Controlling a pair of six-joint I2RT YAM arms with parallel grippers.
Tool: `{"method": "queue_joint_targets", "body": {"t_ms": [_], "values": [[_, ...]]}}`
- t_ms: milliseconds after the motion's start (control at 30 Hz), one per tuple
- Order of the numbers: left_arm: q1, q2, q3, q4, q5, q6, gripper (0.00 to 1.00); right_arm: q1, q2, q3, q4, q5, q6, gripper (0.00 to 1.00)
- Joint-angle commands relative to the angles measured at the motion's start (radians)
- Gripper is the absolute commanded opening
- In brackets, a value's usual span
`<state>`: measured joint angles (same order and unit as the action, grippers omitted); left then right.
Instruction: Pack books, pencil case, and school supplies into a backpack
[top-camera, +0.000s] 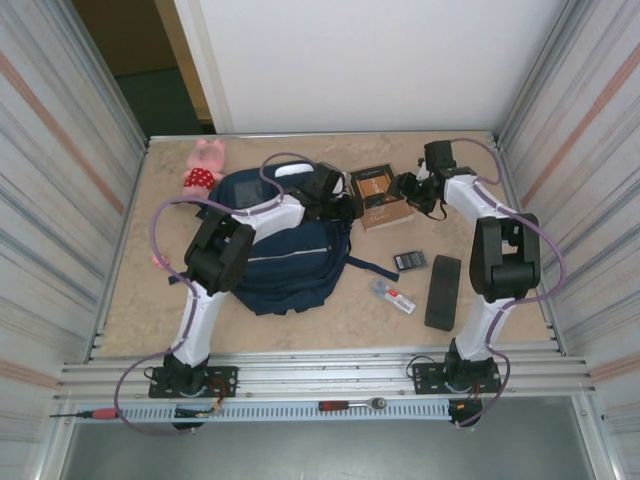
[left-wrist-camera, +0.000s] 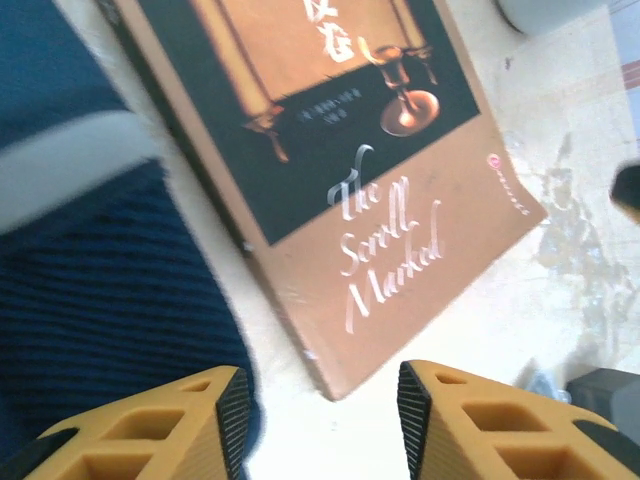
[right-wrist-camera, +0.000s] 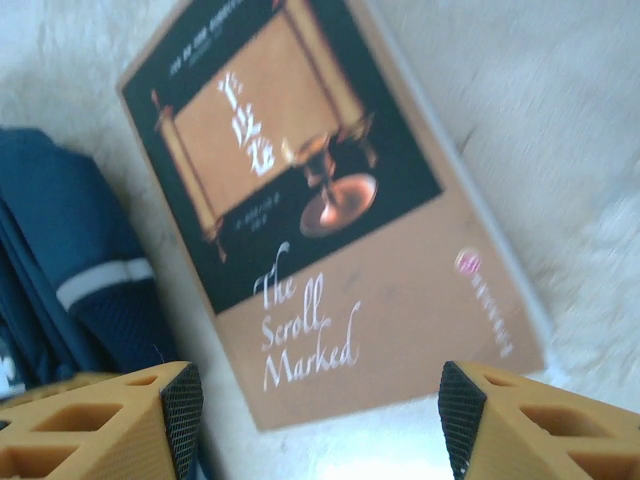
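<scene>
One glossy paperback book (right-wrist-camera: 330, 250), flat and rectangular, with a dark panel bearing an orange-gold scroll above a tan band, lies on the marbled beige surface (top-camera: 340, 325), just beside the top of the one soft navy fabric backpack (top-camera: 290, 265). The left pincer (left-wrist-camera: 320, 400) hovers over the book's near corner, its blocky yellow fingers with ribbed black pads moderately apart, gripping nothing. The right pincer (right-wrist-camera: 315, 400) stands wide above the book's lower edge, also empty. Right of the backpack lie one long matte black pencil case (top-camera: 442, 292), one small dark grey flat rectangle (top-camera: 409, 260) and one clear pack with a red label (top-camera: 393, 295), none touching. One pink plush toy (top-camera: 205, 165) sits far left
</scene>
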<state>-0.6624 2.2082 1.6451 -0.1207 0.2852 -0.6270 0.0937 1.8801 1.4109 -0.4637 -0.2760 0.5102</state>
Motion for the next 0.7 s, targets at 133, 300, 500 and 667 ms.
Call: {"method": "queue_joint_targets", "body": {"t_ms": [133,300,500,667], "values": [[-0.066,0.004,0.080,-0.010,-0.050,-0.117,0.50,-0.035,0.170,0.111,-0.109,0.008,-0.142,0.65],[-0.079,0.035,0.074,-0.004,-0.065,-0.159,0.51,-0.036,0.234,0.158,-0.157,0.081,-0.163,0.61],[-0.078,0.068,0.074,-0.043,-0.103,-0.197,0.52,-0.045,0.277,0.166,-0.220,0.115,-0.140,0.41],[-0.075,0.101,0.088,-0.079,-0.119,-0.222,0.52,-0.048,0.270,0.135,-0.216,0.099,-0.127,0.29]]}}
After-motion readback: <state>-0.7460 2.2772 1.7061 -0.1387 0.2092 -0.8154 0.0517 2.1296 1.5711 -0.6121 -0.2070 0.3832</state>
